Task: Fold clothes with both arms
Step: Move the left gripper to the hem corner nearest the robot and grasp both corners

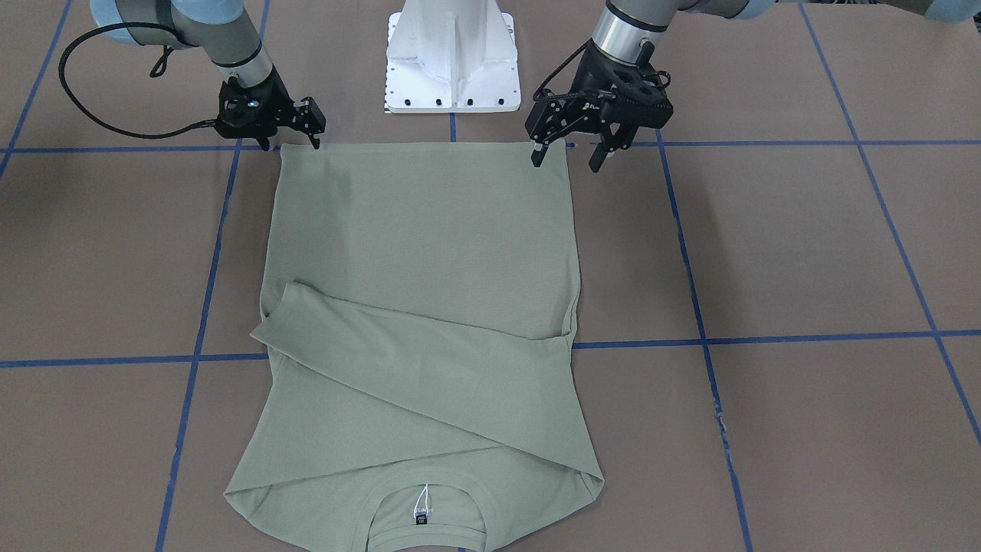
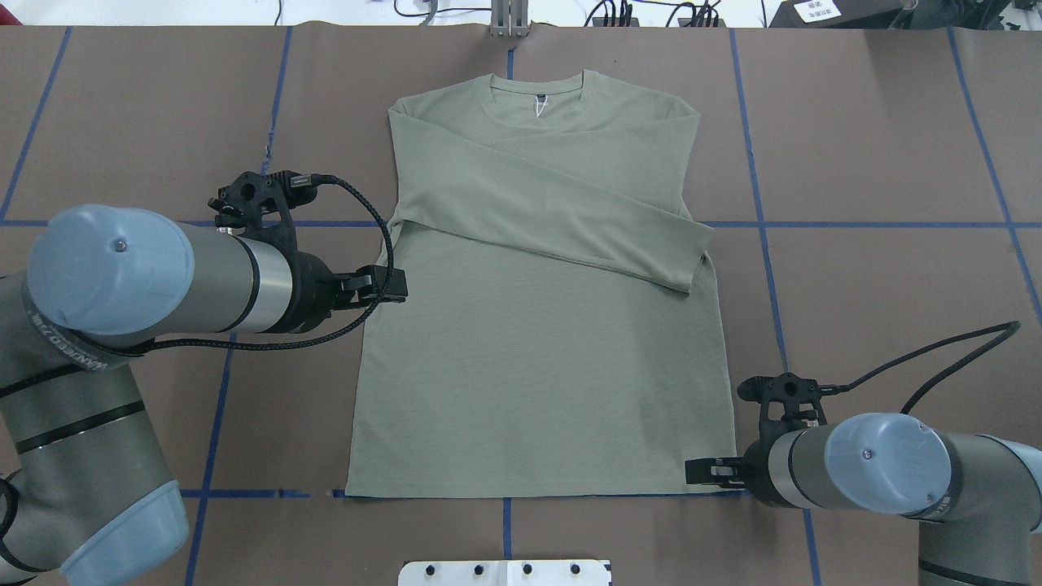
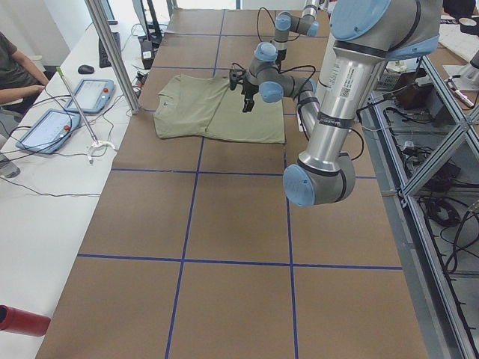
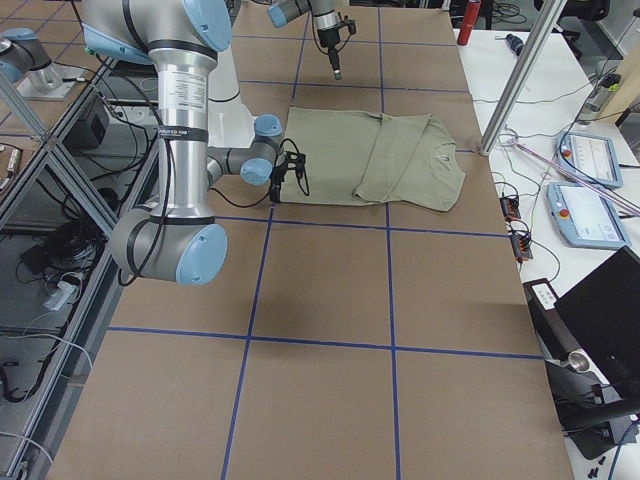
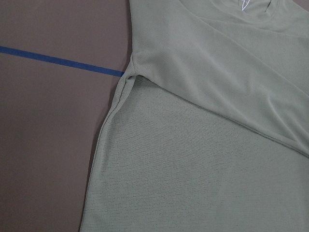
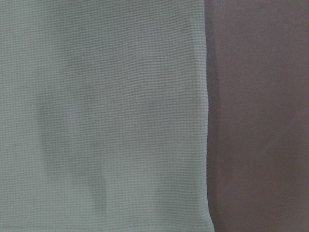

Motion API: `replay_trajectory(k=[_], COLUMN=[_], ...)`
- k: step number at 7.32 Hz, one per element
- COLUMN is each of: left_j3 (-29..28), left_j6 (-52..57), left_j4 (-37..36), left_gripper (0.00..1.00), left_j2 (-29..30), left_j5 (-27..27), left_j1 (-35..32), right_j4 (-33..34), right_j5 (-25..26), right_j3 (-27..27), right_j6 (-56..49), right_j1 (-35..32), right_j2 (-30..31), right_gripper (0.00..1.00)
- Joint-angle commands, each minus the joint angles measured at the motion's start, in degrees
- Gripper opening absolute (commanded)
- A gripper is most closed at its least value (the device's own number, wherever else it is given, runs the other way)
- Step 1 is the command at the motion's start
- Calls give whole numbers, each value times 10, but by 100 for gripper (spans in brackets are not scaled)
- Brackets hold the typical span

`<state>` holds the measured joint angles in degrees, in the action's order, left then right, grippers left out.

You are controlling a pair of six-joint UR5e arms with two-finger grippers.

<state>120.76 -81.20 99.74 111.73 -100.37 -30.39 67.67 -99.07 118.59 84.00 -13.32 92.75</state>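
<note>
Two grippers: both stand with jaws apart and hold nothing.
Right gripper (image 1: 291, 144): nearest the robot, low at the table, its fingers either side of the near right corner of the hem (image 2: 529, 493); whether they touch the cloth I cannot tell.
Hem: straight along the near blue tape line (image 2: 244, 493), flat on the table (image 2: 879, 285).
Left gripper (image 1: 567, 162): raised well above the table over the shirt's left side; its wrist camera looks down on the left side seam and armpit, so it is likely farther along that edge than the right gripper is on its own.
Shirt (image 2: 537, 374): one sage-green long-sleeved knit, spread flat in the middle of the table, body smooth.
Sleeve (image 2: 570, 216): folded slantwise across the chest, its cuff (image 2: 692, 260) poking just past the right side seam.
Collar (image 2: 537, 85): at the far end, white neck tag (image 2: 540, 108) showing.
Step in hand: probably taking both hem corners to carry the near half over the far.
Risk, skew: the arms are at unlike heights and places; pinches at unmatched spots would give a crooked fold.
Risk, one layer: a shallow pinch may catch only the top ply, leaving the lower behind.
Risk, sleeve: dragging the cloth instead of lifting it could slide the loose sleeve and cuff out of place.
</note>
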Motion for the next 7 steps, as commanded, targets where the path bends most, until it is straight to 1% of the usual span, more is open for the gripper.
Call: replay_trajectory(k=[1, 4, 5, 7], left_j3=[1, 3, 5, 8], left_j6=[-1, -1, -1, -1], left_j4=[0, -1, 0, 0], left_gripper=[100, 100, 100, 100], left_j2=[0, 0, 0, 0], left_j5=[1, 0, 0, -1], left_j1=[0, -1, -1, -1], right_j4=[1, 1, 2, 1], right_j5=[-2, -4, -5, -12], right_j3=[-7, -19, -21, -20], right_j6=[0, -1, -1, -1], right_j1=[1, 2, 2, 1], right_j2=[2, 1, 1, 2], right_gripper=[99, 93, 85, 58])
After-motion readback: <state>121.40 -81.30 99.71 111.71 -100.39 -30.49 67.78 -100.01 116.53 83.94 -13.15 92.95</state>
